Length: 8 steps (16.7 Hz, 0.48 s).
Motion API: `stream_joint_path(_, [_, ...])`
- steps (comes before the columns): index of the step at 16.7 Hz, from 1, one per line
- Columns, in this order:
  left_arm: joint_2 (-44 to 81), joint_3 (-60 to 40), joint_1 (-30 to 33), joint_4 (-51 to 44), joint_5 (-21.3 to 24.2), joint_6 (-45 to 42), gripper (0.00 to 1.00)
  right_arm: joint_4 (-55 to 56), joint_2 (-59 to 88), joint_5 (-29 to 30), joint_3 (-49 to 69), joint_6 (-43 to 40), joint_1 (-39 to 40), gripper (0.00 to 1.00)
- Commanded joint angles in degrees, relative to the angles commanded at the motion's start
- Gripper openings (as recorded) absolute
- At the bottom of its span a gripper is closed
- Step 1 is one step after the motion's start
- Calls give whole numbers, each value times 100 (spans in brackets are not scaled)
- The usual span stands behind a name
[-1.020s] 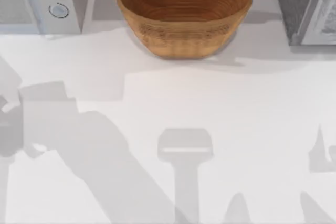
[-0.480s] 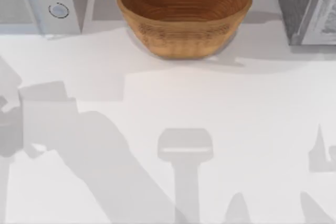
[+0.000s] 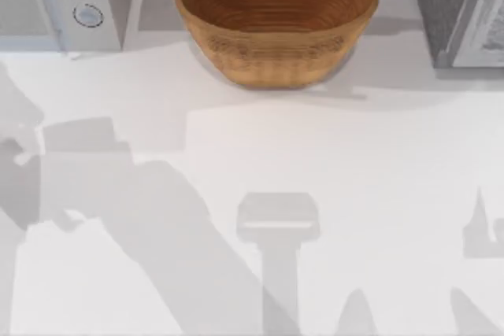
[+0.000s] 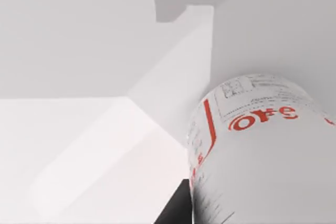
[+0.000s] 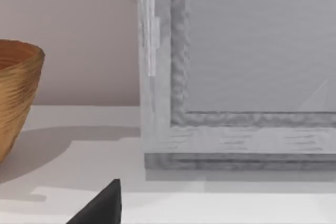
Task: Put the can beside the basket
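The tan woven basket [image 3: 272, 57] stands at the back middle of the white table, and its rim edge also shows in the right wrist view [image 5: 16, 98]. The can [image 4: 262, 150], silver-white with red lettering, looms close in the left wrist view above the white table. My left gripper is shut on it, and one of its dark fingers [image 4: 176, 212] shows beside the can's side. A dark part of my right gripper [image 5: 102, 208] shows low in the right wrist view, facing the grey box at the table's back right.
A white microwave [image 3: 63, 1] with two round knobs stands at the back left. A grey framed box [image 3: 461, 9] stands at the back right, close in the right wrist view [image 5: 236, 77]. Arm shadows lie across the table's left and front.
The large shadows at the table's left have shifted to the right and slightly toward the back. The basket and both appliances have stayed in place.
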<state>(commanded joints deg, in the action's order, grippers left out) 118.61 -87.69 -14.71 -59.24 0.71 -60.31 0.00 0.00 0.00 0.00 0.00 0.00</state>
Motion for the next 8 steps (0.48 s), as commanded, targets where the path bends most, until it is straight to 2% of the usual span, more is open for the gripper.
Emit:
stream_joint_path(4, [264,-359,817,-238,169,1221,0,0,0,0,0,0,0,100])
stream_joint_path(8, [716,-861,1944,-623,379,3023,0,0,0,0,0,0,0,100])
